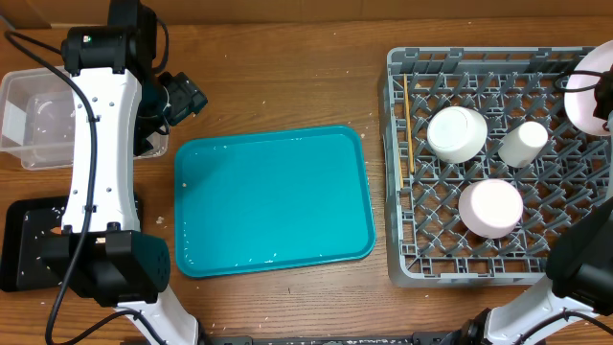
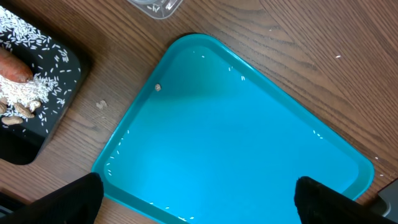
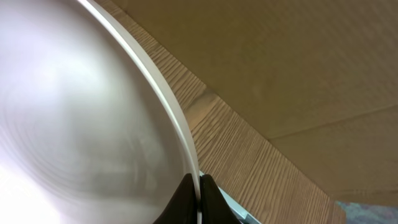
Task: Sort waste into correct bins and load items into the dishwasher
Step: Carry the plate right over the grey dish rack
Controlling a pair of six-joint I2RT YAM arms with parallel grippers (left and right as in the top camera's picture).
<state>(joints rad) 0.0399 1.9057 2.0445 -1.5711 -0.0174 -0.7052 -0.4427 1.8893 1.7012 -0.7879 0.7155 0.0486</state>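
The right tool (image 3: pixel 199 190) is clamped on the rim of a flat white round plate (image 3: pixel 74 118). Its two dark fingers (image 3: pixel 185 200) pinch the thin edge with no gap showing. From overhead the plate (image 1: pixel 586 91) sits at the far right edge of the view, over the upper right corner of the large square grey plastic dish rack (image 1: pixel 498 268); whether it touches the pegs cannot be told.

Inside the rack, a thin pair of wooden chopsticks (image 1: pixel 407 125) lies along the left side. Just right of them is a white round bowl (image 1: pixel 457 134), with a small white cup (image 1: pixel 523 144) beside it and a second white bowl (image 1: pixel 490 206) nearer the front.

The left tool (image 2: pixel 199 199) is spread wide and holds nothing – its fingers (image 2: pixel 74 199) frame the teal serving tray (image 2: pixel 249 137) below. Many tiny pale scraps lie on that tray along its edges.

Left of the teal tray, the shallow black rectangular tray (image 2: pixel 62 93) holds pale rice-like scraps (image 2: pixel 28 93) and a small orange carrot (image 2: pixel 12 65). The clear plastic rectangular tub (image 1: pixel 29 120) stands behind it on the wooden surface (image 1: pixel 287 86) – partly hidden by the left arm.
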